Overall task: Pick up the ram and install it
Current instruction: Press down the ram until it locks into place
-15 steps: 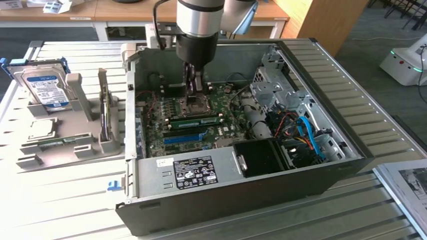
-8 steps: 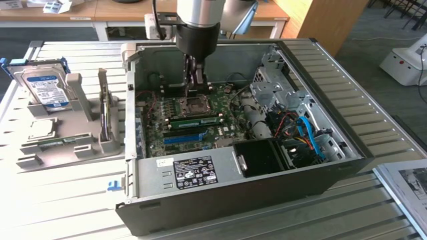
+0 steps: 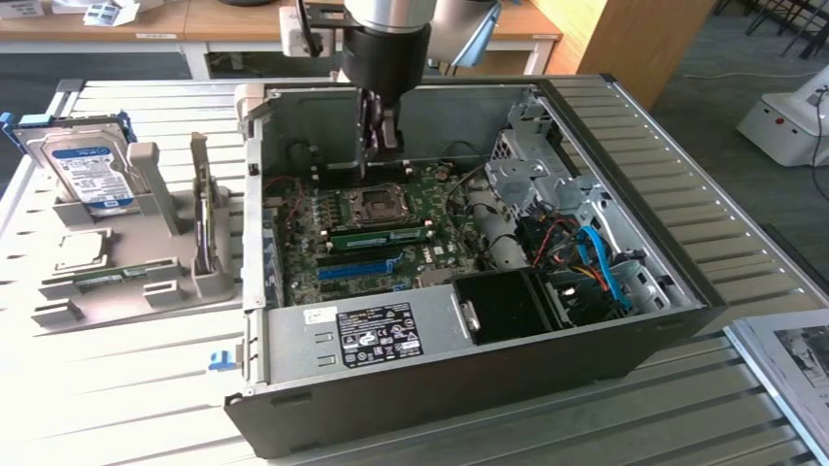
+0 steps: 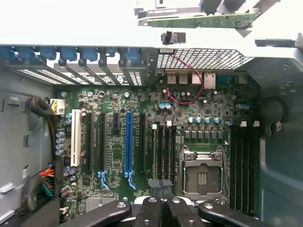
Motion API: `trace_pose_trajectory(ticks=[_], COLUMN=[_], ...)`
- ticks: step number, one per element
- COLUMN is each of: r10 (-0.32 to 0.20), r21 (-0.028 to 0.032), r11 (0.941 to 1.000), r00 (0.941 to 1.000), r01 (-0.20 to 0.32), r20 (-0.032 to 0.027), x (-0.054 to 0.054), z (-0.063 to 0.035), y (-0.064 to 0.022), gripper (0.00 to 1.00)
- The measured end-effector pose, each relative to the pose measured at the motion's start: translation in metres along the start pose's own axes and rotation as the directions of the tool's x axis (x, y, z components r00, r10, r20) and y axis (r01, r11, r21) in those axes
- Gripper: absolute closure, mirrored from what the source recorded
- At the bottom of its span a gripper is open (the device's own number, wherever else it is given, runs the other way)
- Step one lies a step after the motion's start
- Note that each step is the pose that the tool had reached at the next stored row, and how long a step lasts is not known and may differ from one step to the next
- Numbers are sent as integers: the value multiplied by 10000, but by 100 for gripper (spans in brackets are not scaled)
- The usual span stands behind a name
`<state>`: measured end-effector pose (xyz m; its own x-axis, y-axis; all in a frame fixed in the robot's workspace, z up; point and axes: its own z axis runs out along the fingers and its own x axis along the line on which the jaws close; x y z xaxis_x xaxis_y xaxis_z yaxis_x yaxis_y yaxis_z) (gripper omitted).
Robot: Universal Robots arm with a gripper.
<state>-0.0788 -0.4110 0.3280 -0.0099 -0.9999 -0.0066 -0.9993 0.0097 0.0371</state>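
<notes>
A green ram stick (image 3: 379, 234) lies seated along the motherboard, between the CPU socket (image 3: 382, 202) and the long blue slot (image 3: 356, 267). Another long green stick (image 3: 201, 214) stands on edge in the grey holder (image 3: 130, 291) outside the case; the edge of a card beside it is visible in the wrist view (image 4: 203, 21). My gripper (image 3: 382, 144) hangs inside the open computer case, above the far end of the motherboard near the back wall. Its black fingers are shut together with nothing between them. In the wrist view the gripper (image 4: 160, 188) hovers over the black slots beside the CPU socket (image 4: 202, 176) and the blue slot (image 4: 129, 142).
The case walls (image 3: 647, 243) enclose the motherboard. A drive cage and blue cables (image 3: 589, 257) fill the exterior view's right side, and a grey power supply (image 3: 376, 335) sits at the near end. A blue-labelled hard drive (image 3: 93, 175) stands in the holder.
</notes>
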Motion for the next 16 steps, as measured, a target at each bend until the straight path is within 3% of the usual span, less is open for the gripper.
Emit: trace_pose_trajectory(ticks=[10, 16], r10=[0, 0], r21=[-1, 1], r11=[10000, 10000], r00=[10000, 10000], r01=[0, 0], r20=[-9, -8], x=[-1, -1], z=[-154, -193], y=[5, 6], gripper=[90, 90])
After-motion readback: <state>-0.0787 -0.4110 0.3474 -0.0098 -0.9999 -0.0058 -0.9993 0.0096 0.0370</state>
